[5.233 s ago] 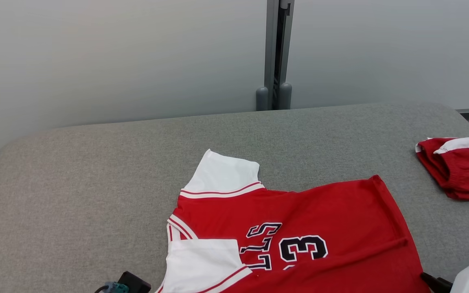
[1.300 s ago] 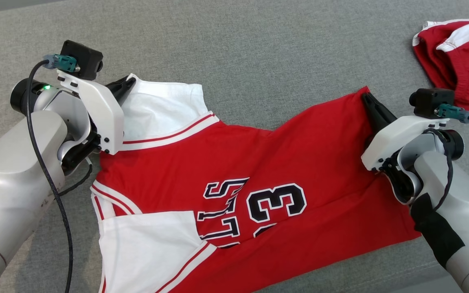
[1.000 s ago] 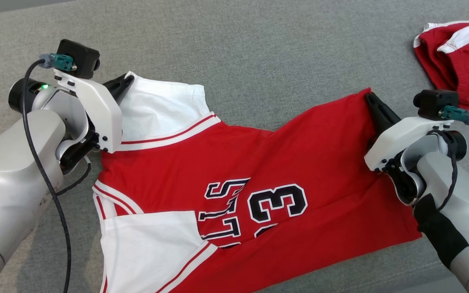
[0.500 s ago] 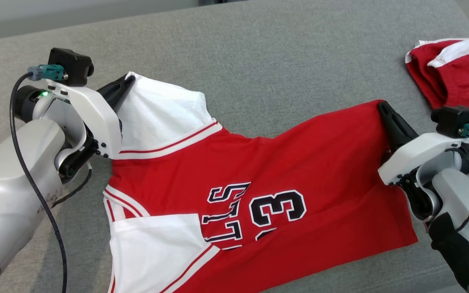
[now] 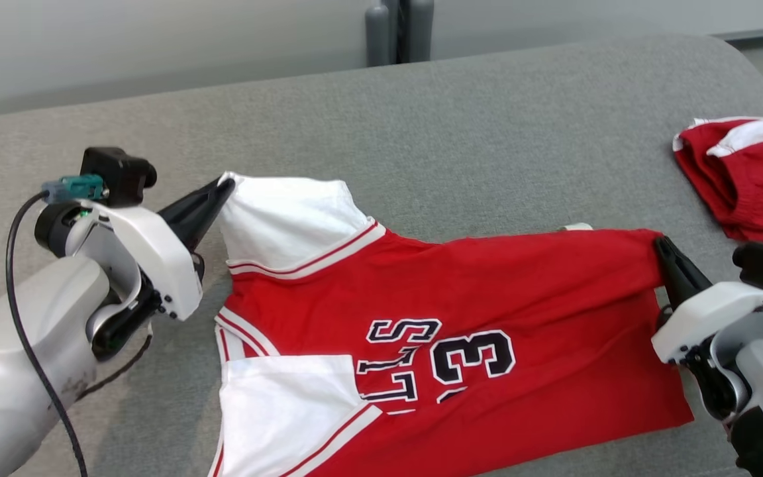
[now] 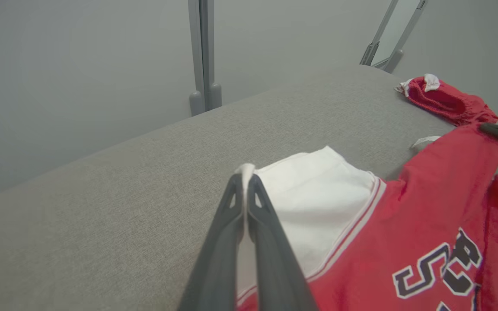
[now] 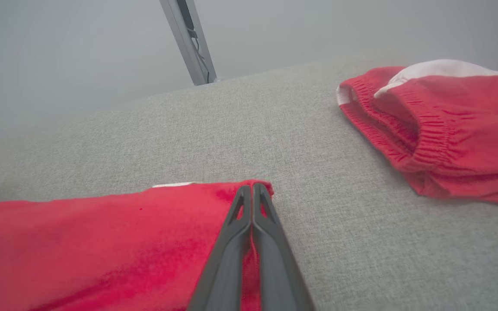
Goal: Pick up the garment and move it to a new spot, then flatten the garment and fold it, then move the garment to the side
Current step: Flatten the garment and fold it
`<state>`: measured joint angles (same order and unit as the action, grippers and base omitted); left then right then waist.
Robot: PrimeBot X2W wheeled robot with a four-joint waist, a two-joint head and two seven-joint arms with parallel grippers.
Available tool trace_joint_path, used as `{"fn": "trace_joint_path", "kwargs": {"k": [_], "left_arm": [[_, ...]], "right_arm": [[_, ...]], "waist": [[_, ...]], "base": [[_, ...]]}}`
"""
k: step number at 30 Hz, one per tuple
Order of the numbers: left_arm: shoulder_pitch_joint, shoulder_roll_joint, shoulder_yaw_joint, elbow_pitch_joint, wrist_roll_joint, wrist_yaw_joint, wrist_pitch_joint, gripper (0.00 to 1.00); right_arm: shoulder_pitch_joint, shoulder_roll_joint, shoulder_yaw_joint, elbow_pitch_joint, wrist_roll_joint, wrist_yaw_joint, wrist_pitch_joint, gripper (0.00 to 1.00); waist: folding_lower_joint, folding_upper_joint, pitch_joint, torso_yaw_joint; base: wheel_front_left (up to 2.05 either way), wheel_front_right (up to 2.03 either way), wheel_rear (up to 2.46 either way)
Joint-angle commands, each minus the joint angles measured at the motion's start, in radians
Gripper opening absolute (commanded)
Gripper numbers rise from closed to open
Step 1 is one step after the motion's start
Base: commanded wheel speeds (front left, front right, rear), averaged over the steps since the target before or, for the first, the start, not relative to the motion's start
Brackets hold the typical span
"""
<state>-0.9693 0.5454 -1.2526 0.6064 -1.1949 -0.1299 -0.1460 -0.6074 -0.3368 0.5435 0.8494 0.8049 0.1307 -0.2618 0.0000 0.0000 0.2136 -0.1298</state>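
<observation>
The red jersey [image 5: 461, 298] lay spread across the grey bench [image 5: 461, 126], printed side up, its black number and letters running sideways in the head view. The left tool [image 5: 224, 188] was closed tight on the outer corner of the far white sleeve [image 5: 289, 218]. In the left wrist view a sliver of white cloth showed pinched between the two dark fingers at their tips, and the sleeve fell away from them toward that view's right.

The right tool [image 5: 661, 244] was likewise closed, clamped on the far corner of the jersey's red hem. The right wrist view showed its fingers pressed together with red fabric caught between them, the rest of the garment stretching off to that view's left.

The jersey thus spanned the gap between the two tools — sleeve end at the left tool, hem end at the right tool. Its far edge was drawn fairly straight and seemed lifted slightly at the gripped corners, while the near part rested on the bench. The second white sleeve [image 5: 289, 411] lay flat at the near left of the jersey. A small white tag [image 5: 577, 227] peeked out along the far edge. Red shorts [image 5: 746, 179] lay bunched at the bench's right side — beyond the right tool and apart from it
</observation>
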Motion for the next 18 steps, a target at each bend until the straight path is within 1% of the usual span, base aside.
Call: {"fn": "trace_joint_path", "kwargs": {"k": [1, 5, 13, 14, 18], "left_arm": [[0.019, 0.014, -0.001, -0.013, -0.007, -0.001, -0.008, 0.00], [0.067, 0.050, -0.003, -0.076, -0.013, 0.015, -0.016, 0.00], [0.133, 0.128, 0.000, -0.216, -0.023, 0.068, -0.022, 0.00], [0.144, 0.146, 0.000, -0.256, -0.022, 0.079, -0.023, 0.00], [0.161, 0.172, -0.003, -0.331, -0.014, 0.100, -0.015, 0.00]], "right_arm": [[0.020, -0.009, -0.004, 0.005, -0.002, 0.000, -0.005, 0.00], [0.056, -0.025, -0.008, 0.015, 0.006, 0.000, -0.005, 0.00], [0.099, -0.044, -0.012, 0.034, 0.011, 0.000, -0.006, 0.00], [0.103, -0.045, -0.015, 0.038, 0.007, 0.000, -0.005, 0.00], [0.105, -0.049, -0.027, 0.034, -0.008, 0.000, -0.005, 0.00]], "waist": [[0.0000, 0.0000, -0.024, 0.022], [0.0000, 0.0000, -0.055, 0.044], [0.0000, 0.0000, -0.092, 0.079], [0.0000, 0.0000, -0.096, 0.085], [0.0000, 0.0000, -0.099, 0.098]], "base": [[0.00, 0.00, 0.00], [0.00, 0.00, 0.00], [0.00, 0.00, 0.00], [0.00, 0.00, 0.00], [0.00, 0.00, 0.00]]}}
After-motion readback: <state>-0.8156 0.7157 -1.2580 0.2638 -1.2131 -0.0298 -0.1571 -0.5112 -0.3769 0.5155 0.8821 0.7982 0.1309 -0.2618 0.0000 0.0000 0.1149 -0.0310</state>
